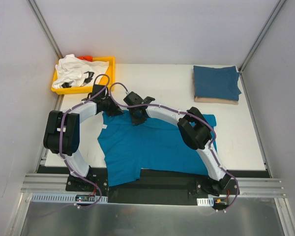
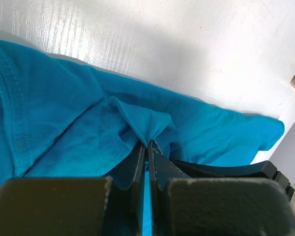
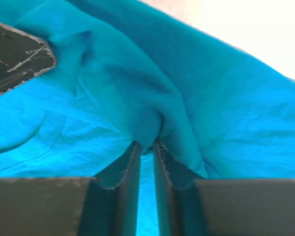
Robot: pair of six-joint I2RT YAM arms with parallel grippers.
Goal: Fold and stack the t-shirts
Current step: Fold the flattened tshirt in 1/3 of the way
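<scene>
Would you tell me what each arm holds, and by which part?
Left jaws and right jaws each pinch a fold of the teal-blue t-shirt near its far edge.

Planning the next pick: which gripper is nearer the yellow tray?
Left. Left gripper sits just in front of the yellow tray; right gripper is farther right, on the teal t-shirt.

My right arm point(image 1: 209, 157) covered part of the teal-blue t-shirt point(image 1: 147, 147), whose cloth ran off both wrist views. An orange thing point(image 1: 87, 58) behind the white t-shirt point(image 1: 71, 71) showed only a corner
</scene>
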